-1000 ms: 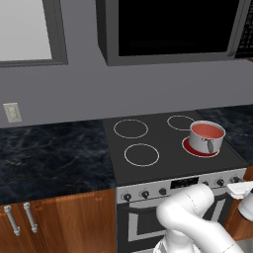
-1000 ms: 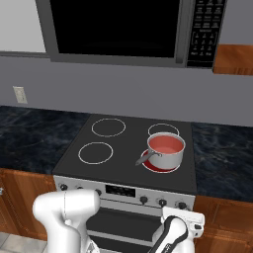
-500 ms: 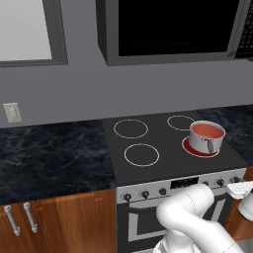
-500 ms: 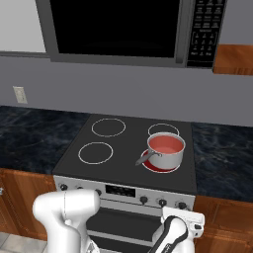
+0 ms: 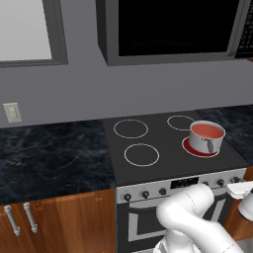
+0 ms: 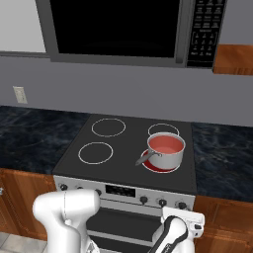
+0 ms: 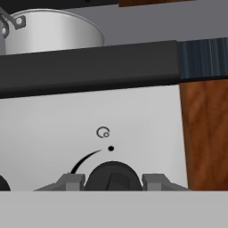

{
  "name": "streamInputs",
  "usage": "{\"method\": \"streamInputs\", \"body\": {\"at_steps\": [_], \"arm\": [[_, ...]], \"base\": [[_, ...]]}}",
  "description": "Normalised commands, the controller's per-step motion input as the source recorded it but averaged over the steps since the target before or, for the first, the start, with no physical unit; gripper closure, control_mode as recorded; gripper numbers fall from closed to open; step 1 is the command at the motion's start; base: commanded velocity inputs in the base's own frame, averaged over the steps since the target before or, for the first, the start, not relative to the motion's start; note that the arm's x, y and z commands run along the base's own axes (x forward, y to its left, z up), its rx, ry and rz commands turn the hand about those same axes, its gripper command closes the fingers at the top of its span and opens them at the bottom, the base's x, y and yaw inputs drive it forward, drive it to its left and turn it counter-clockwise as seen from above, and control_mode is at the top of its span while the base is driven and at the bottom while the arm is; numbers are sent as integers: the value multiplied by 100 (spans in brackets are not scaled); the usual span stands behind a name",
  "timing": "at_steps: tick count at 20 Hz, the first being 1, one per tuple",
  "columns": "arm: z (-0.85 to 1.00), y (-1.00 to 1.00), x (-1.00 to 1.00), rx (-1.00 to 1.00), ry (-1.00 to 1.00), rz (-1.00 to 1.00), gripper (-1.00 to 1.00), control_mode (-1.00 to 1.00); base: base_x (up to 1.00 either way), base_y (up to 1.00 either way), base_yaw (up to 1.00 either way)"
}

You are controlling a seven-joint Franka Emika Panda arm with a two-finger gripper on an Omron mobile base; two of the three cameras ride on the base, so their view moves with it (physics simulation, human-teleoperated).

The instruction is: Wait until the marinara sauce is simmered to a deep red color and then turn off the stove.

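Sitting in a steel pot (image 6: 165, 151) on the front right burner of the stove (image 6: 123, 168), the sauce (image 6: 166, 144) shows as a smooth, flat, salmon-red round just below the pot's rim. Under the pot the burner (image 5: 200, 148) glows a stronger red than the sauce. From the left base view the sauce (image 5: 207, 131) reads the same pale red. The pot stands upright; its long handle (image 6: 147, 158) points toward the front left of the stove, out over the black glass. The other three white rings are bare. On the silver front panel a row of black knobs flanks a small display. In the hand view the gripper (image 7: 112, 180) sits at a black knob (image 7: 113, 176) below the pot's burner, its two fingers close on either side of it, drawn in narrow; whether they press it I cannot tell.
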Motion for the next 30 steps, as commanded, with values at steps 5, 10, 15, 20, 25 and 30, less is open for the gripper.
{"method": "streamInputs", "body": {"at_steps": [5,10,15,20,25,30], "arm": [[0,0,0,0,0,0,100,-100],[0,0,0,0,0,0,100,-100],[0,0,0,0,0,0,100,-100],[0,0,0,0,0,0,100,-100],[0,0,0,0,0,0,100,-100],[0,0,0,0,0,0,100,-100]], "base": [[0,0,0],[0,0,0],[0,0,0],[0,0,0],[0,0,0],[0,0,0]]}}
